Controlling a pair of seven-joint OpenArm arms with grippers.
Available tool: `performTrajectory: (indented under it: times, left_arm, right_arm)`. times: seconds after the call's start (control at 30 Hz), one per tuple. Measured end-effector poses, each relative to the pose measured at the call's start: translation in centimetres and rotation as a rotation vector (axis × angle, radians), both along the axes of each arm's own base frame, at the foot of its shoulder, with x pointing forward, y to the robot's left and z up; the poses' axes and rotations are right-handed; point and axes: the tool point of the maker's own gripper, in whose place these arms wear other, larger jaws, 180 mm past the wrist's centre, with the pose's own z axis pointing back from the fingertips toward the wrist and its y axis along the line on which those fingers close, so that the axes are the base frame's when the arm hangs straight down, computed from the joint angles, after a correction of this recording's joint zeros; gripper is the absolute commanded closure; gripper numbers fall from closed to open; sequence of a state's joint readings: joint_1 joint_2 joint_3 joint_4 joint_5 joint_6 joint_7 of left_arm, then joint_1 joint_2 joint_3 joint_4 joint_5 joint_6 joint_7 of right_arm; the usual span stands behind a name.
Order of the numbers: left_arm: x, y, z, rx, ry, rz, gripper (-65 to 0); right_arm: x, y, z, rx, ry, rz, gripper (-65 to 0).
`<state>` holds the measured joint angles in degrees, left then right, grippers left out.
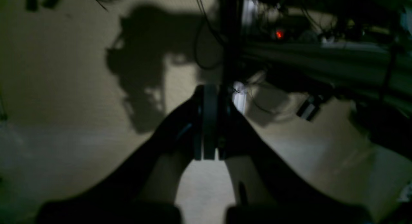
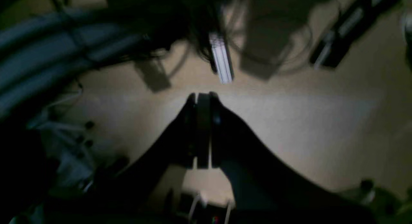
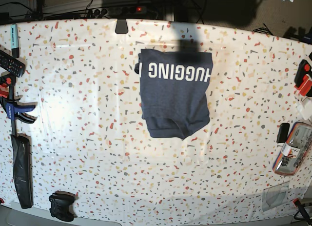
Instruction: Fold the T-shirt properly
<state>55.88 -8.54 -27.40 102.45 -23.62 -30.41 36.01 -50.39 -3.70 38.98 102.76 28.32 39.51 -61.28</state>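
The navy T-shirt [image 3: 175,96] lies folded into a compact rectangle on the terrazzo-patterned table [image 3: 97,138], at the far middle, with white "HUGGING" lettering [image 3: 179,71] facing up along its far edge. Only a small part of each arm shows in the base view. My left gripper [image 1: 210,88] is shut and empty, pointing at beige floor away from the table. My right gripper [image 2: 202,97] is also shut and empty, over beige floor. The shirt does not show in either wrist view.
A remote [image 3: 10,63], a blue clamp [image 3: 12,106], a long black bar [image 3: 22,170] and a game controller [image 3: 62,206] lie along the table's left edge. A red-black tool [image 3: 304,79], a small black object [image 3: 283,132] and a clear packet [image 3: 292,148] lie at the right. Cables [image 1: 206,40] hang in the wrist views.
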Motion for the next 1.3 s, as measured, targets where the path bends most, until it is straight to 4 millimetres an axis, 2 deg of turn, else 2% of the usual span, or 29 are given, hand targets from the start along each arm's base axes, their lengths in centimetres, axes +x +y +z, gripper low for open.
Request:
performTrajectory:
  times: [0.17, 0.3, 0.5, 0.6, 0.7, 0.87, 1.07, 1.17, 1.3]
  left_arm:
    - [-2.5, 0.8, -2.9, -0.013, 0.018, 0.078, 0.0]
    - [-4.3, 1.8, -6.7, 0.014, 0.098, 0.103, 0.0]
    - [-5.0, 1.3, -11.8, -0.038, 0.155, 0.217, 0.0]
    - [-5.1, -0.1, -14.0, -0.083, 0.208, 0.193, 0.0]
    - [-4.2, -1.4, -15.8, -0.122, 0.236, 0.199, 0.0]
    - [-2.9, -3.0, -17.6, -0.172, 0.277, 0.223, 0.0]
    - [-0.9, -4.7, -18.9, -0.204, 0.312, 0.188, 0.0]
    - [0.6, -4.9, -19.4, -0.202, 0.294, 0.214, 0.0]
    - [1.0, -5.2, -20.1, -0.174, 0.295, 0.241, 0.0]
  right_arm:
    - [-2.9, -3.6, -2.7, -0.014, 0.047, -0.053, 0.0]
    - [-5.4, -6.1, -4.6, -0.015, 0.131, -0.094, 0.0]
    - [-5.0, -8.3, -8.2, -0.005, 0.199, -0.153, 0.0]
    - [-4.8, -8.7, -10.1, -0.022, 0.23, -0.146, 0.0]
    - [-3.7, -8.1, -11.8, -0.022, 0.226, -0.147, 0.0]
    - [0.1, -6.4, -13.9, 0.01, 0.15, -0.113, 0.0]
    - [1.6, -2.0, -15.6, 0.079, 0.141, 0.047, 0.0]
    - [2.4, -0.8, -16.7, 0.042, 0.146, 0.094, 0.0]
    - [3.1, 0.7, -17.7, 0.025, 0.157, 0.181, 0.0]
